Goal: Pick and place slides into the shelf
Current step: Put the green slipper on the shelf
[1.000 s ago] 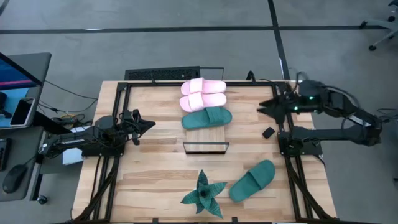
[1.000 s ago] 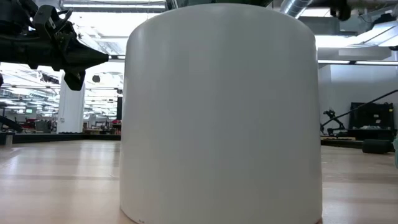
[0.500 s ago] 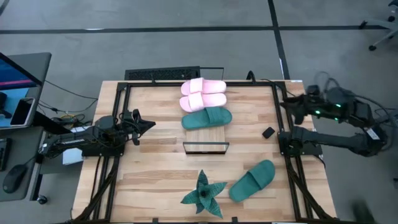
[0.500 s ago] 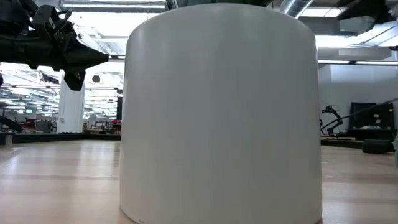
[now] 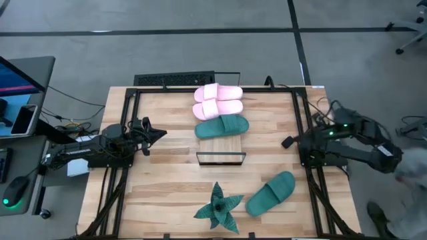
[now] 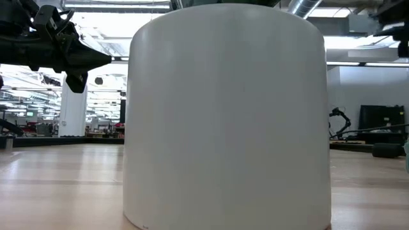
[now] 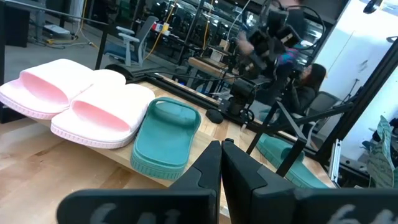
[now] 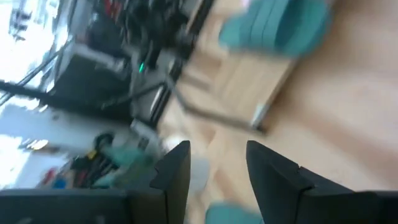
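Two pale pink slides (image 5: 217, 93) (image 5: 217, 107) and one teal slide (image 5: 221, 126) lie side by side across the far part of the shelf (image 5: 220, 146), soles down. The second teal slide (image 5: 270, 193) lies on the table near the right corner. My left gripper (image 5: 160, 133) hovers shut at the table's left, pointing at the shelf; its wrist view shows the pink slides (image 7: 93, 109) and the teal slide (image 7: 165, 139). My right gripper (image 5: 295, 140) is open at the table's right side, its view (image 8: 214, 163) blurred.
A small black object (image 5: 287, 142) lies on the table well below my right gripper's tips. A spiky green plant (image 5: 218, 207) stands at the near edge. A large white cylinder (image 6: 227, 115) blocks the low view. Black rails run along the table's sides.
My right arm has swung back from above the table's far right part toward the right edge, then come toward the near edge and down, ending still high above the table. The slides, the shelf and my left arm have stayed where they were.
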